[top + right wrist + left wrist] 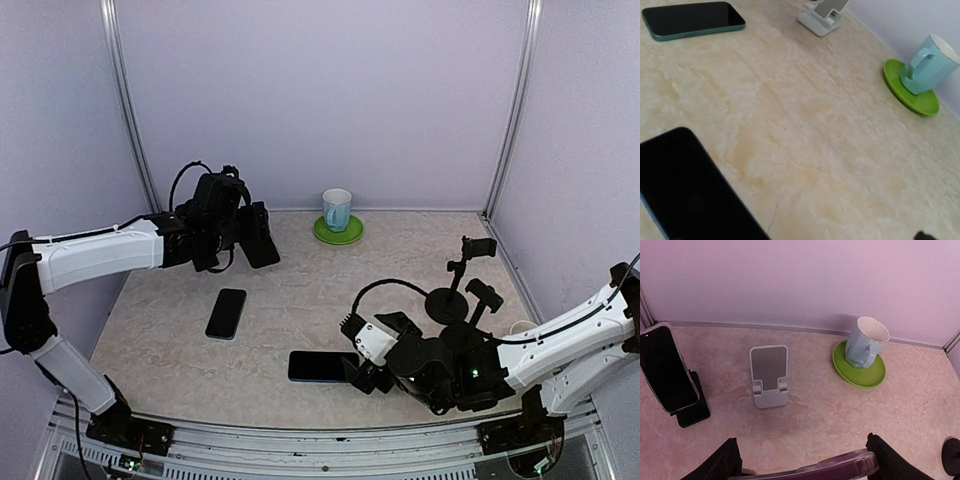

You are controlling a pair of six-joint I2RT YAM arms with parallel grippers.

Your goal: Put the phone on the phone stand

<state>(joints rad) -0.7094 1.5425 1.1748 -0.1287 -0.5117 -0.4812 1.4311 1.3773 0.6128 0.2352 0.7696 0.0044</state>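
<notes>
At bottom edge of left wrist view: phone (810, 471) gripped in my left claw (804, 465), short side left-right across frame, right end slightly higher. Stand (769, 376) ahead, centre-left of frame, well apart, cradle facing me, back tilted away. Left arm nearer. Right claw (362, 375) gaping wide, holding nothing, beside spare phone (322, 366), lower centre of top view.

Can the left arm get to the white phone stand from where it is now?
Probably yes: the white phone stand stands empty just ahead of the left gripper, with only bare table between.
</notes>
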